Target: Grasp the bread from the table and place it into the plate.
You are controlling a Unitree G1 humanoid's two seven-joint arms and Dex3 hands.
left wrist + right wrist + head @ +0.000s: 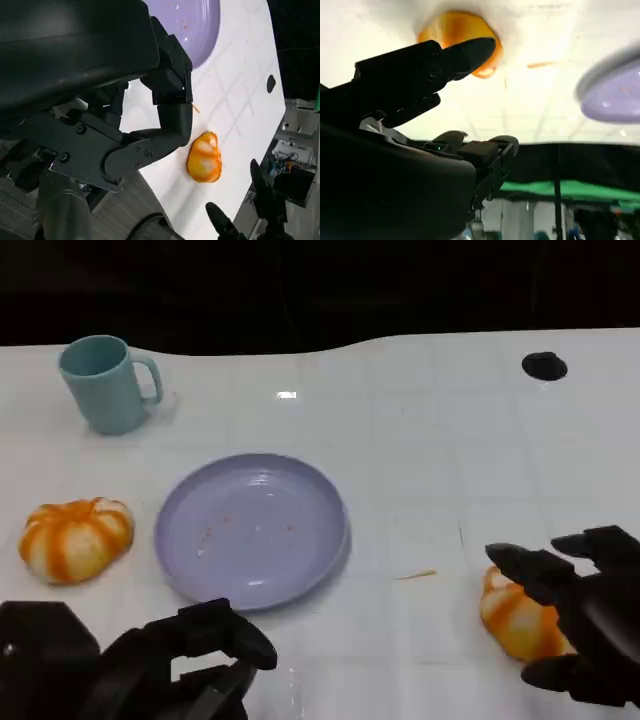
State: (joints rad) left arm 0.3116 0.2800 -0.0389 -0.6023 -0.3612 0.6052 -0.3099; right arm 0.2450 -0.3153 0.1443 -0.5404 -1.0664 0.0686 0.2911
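Beside right hand (pixel 585 615), orange-white bread (pixel 515 618)

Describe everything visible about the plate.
The plate is round, shallow and pale lavender, with a raised rim and a glossy, plastic-looking surface. It lies flat and upright on the white table, near its middle, between the two orange-and-white breads. It holds no food, just a few tiny reddish specks or crumbs. Nothing touches it; the left hand sits just in front of its near edge, and a teal mug stands behind it.
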